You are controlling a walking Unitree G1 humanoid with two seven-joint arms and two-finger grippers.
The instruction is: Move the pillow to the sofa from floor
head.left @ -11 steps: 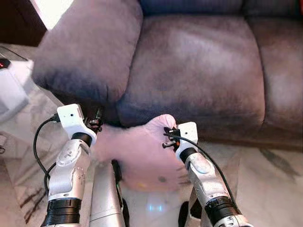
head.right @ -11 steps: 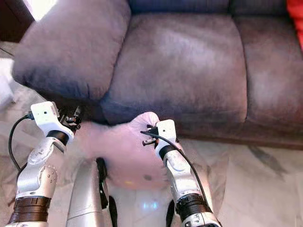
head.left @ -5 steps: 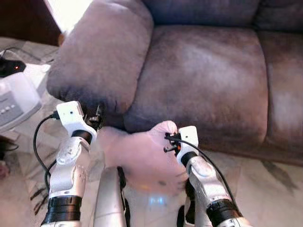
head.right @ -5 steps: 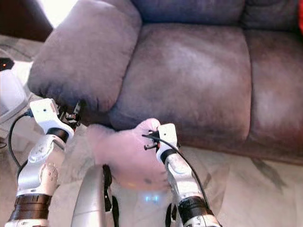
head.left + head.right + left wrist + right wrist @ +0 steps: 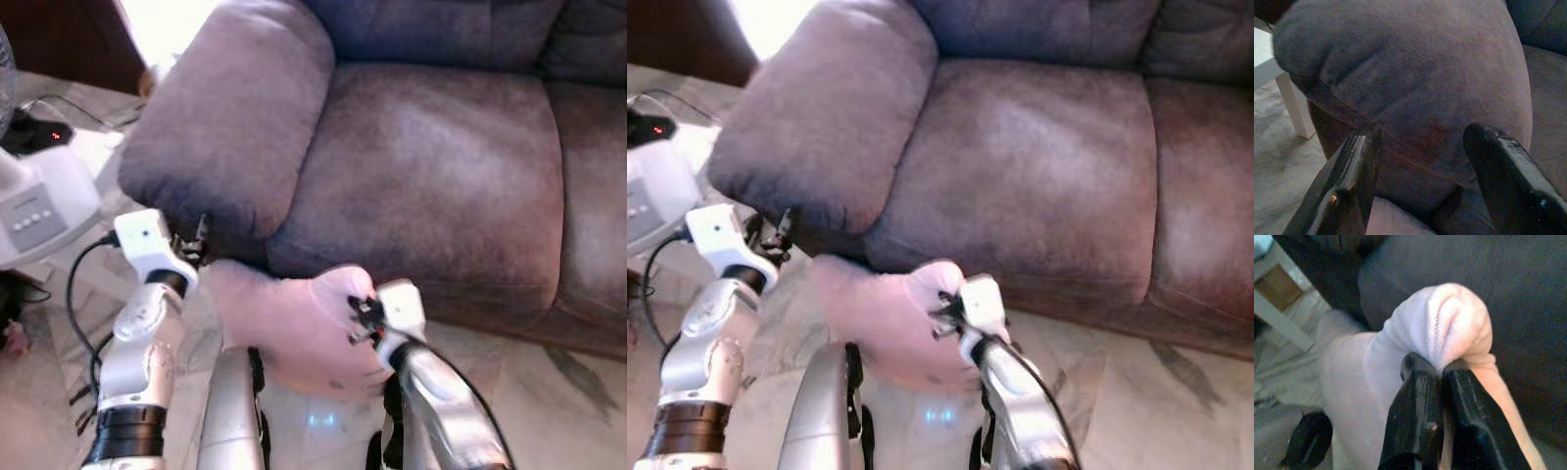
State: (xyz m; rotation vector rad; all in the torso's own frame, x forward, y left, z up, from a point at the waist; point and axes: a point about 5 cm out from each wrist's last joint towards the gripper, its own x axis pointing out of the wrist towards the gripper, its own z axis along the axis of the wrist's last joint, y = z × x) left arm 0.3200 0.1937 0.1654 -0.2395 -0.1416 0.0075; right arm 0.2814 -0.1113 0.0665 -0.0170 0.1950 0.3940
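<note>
1. Your right hand (image 5: pixel 1442 377) pinches a bunched corner of the soft, pale pink pillow (image 5: pixel 294 323), its black fingers (image 5: pixel 1415 416) pressed together on the fabric.
2. The pillow hangs off the marble floor (image 5: pixel 568 392), just before the sofa (image 5: pixel 431 166) seat at 12 o'clock.
3. Your left hand (image 5: pixel 1420 166) stands wide, facing the plush rounded armrest (image 5: pixel 1410 73).

Pale marble floor (image 5: pixel 549 392), white side table (image 5: pixel 1283 93)
</note>
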